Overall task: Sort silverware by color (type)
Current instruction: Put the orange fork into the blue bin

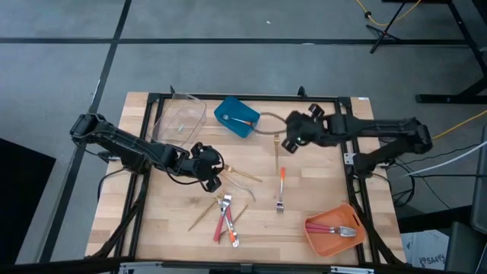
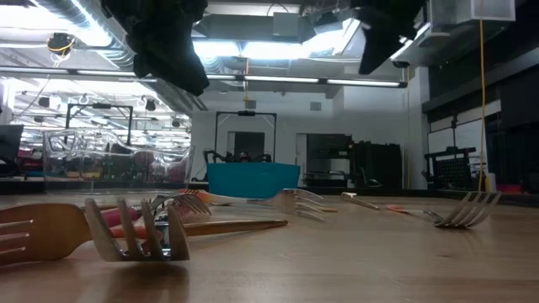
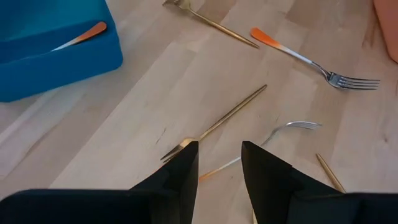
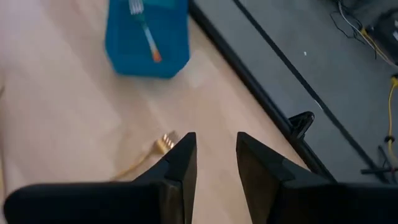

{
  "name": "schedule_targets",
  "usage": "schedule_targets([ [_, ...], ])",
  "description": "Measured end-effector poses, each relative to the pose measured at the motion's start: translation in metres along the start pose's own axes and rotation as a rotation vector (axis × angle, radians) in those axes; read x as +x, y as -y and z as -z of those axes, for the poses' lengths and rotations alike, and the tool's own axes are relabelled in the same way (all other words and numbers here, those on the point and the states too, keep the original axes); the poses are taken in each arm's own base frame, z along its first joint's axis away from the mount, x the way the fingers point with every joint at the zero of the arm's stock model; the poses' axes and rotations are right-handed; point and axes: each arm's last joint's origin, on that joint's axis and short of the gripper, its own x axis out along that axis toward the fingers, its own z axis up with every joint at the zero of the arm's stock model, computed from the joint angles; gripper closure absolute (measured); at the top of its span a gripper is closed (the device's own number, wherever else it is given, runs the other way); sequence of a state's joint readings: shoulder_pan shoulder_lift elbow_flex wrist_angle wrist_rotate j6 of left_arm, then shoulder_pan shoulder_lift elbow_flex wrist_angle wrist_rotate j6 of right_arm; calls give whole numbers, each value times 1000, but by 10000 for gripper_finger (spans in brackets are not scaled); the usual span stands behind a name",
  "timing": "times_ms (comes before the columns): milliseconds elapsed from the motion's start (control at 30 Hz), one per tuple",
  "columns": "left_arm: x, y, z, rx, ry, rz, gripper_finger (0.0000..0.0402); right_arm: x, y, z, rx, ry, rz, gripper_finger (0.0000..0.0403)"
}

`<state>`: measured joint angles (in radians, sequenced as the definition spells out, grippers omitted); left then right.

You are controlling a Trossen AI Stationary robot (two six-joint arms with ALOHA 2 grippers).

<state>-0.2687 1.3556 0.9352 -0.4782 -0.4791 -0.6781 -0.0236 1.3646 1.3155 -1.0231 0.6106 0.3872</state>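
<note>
Silverware is shown scattered over the wooden table [image 1: 175, 228] and partly sorted into bins. The left gripper [image 1: 211, 169] is held above the table's left-centre, its fingers [image 3: 180, 168] spread with nothing between them, well above the tines of a gold fork [image 3: 217, 124] and beside a curved silver-headed utensil [image 3: 273, 134] whose handle is too thin to be judged for colour. The right gripper [image 1: 291, 141] is poised near the far edge of the table, jaws likewise parted and empty, close to another gold fork [image 4: 163, 144]. An orange-handled fork [image 1: 281, 189] lies alone at mid-table, with a gold utensil [image 1: 276, 151] just beyond it. A crossed cluster of red-handled forks [image 1: 226, 221] and gold pieces [image 1: 204, 215] rests toward the near edge. The blue bin [image 1: 237, 118] holds one orange-handled utensil [image 4: 146, 34]; the orange bin [image 1: 335, 228] holds red-handled forks [image 1: 338, 229]; the clear bin [image 1: 179, 120] stands at far left.
</note>
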Motion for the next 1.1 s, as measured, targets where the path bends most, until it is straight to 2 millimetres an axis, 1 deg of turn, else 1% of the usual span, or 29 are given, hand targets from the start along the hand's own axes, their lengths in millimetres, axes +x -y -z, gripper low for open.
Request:
schedule_targets([
  [200, 0, 0, 0, 0, 1, -1, 286, 12, 16, -13, 112, 44, 31, 302],
  [367, 0, 0, 0, 0, 6, -7, 286, 16, 22, -19, 163, 77, 38, 302],
  [633, 0, 0, 0, 0, 7, -10, 286, 16, 21, -26, 199, 133, 18, 302],
  [967, 0, 0, 0, 0, 7, -9, 286, 16, 18, -25, 200, 98, -88, 302],
  [1100, 0, 0, 0, 0, 7, -9, 286, 16, 17, -21, 202, 47, -131, 302],
])
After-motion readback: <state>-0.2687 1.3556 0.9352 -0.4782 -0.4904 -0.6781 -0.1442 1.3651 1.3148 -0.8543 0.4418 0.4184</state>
